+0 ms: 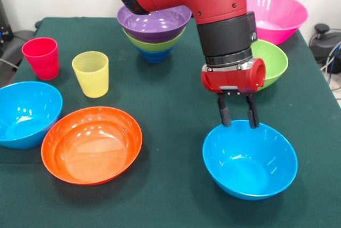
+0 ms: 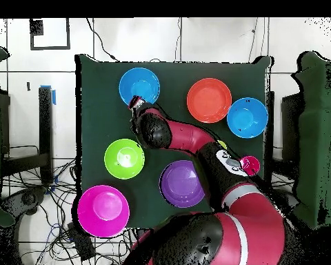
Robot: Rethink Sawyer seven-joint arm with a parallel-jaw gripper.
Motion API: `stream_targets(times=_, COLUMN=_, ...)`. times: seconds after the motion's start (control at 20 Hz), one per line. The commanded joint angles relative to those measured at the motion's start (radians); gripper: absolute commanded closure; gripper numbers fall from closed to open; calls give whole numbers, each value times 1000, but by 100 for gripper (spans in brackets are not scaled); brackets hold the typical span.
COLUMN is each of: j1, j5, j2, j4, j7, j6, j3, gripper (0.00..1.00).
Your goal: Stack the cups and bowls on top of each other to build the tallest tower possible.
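My gripper (image 1: 238,123) is open, its fingertips hanging at the far rim of a light blue bowl (image 1: 249,160) near the table's front; it also shows in the overhead view (image 2: 135,103) beside that bowl (image 2: 140,84). The tower (image 1: 154,31) at the back is a purple bowl on a lime green bowl on a small dark blue one; from overhead only the purple bowl (image 2: 182,183) shows. A second light blue bowl (image 1: 25,113), an orange bowl (image 1: 91,144), a lime green bowl (image 1: 272,62) and a big pink bowl (image 1: 277,15) stand singly. The red cup (image 1: 41,57) and yellow cup (image 1: 91,73) stand upright at the left.
The arm (image 1: 213,9) comes down over the table's middle and hides part of the lime green bowl. In the overhead view it covers most of the yellow cup (image 2: 223,144). Cables lie on the floor (image 2: 37,186) around the table.
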State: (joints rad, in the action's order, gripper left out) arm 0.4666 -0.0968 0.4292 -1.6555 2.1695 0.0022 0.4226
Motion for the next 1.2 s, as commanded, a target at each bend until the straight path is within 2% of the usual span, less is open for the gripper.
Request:
stream_targets(times=0.05, j1=7, j5=-13, j2=25, j4=-9, j7=71, j6=46, j3=-2, gripper=0)
stream_targets(times=0.6, j1=28, j5=-29, j2=22, j4=-13, j7=56, j6=44, j3=9, gripper=0)
stream_targets(times=1.2, j1=41, j5=-77, j2=-23, j4=-25, j7=44, j6=-19, j3=5, gripper=0)
